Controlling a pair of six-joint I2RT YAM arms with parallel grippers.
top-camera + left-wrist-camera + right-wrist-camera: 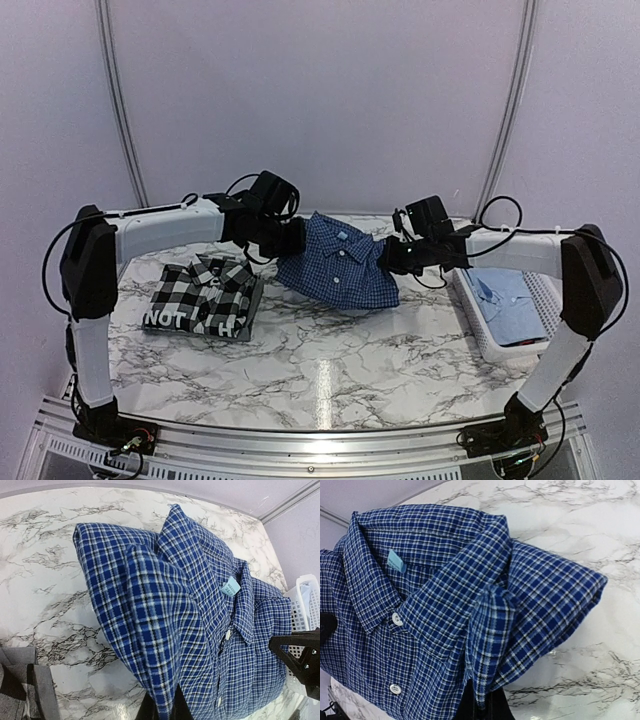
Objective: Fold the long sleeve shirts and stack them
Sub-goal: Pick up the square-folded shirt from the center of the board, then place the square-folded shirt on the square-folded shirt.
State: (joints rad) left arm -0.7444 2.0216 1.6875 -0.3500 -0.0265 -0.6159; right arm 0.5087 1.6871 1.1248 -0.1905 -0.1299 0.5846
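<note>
A white desk (330,370) with grey marble veining spreads out before me. On my right, at its edge, sits a white slatted plastic basket (543,293). A metal rail (310,442) lines the near edge. Pale lilac walls (320,100) stand behind.

1. My left arm (160,225) stands up from its base, bends at the elbow and reaches level toward the middle; my right arm (515,250) mirrors it from the other side.
2. My left gripper (292,240) is clamped on one edge of the dark blue checked shirt (340,262); my right gripper (388,258) is clamped on the opposite edge.
3. My wrists face each other, apart; each wrist view shows dark fingertips, low in frame.
</note>
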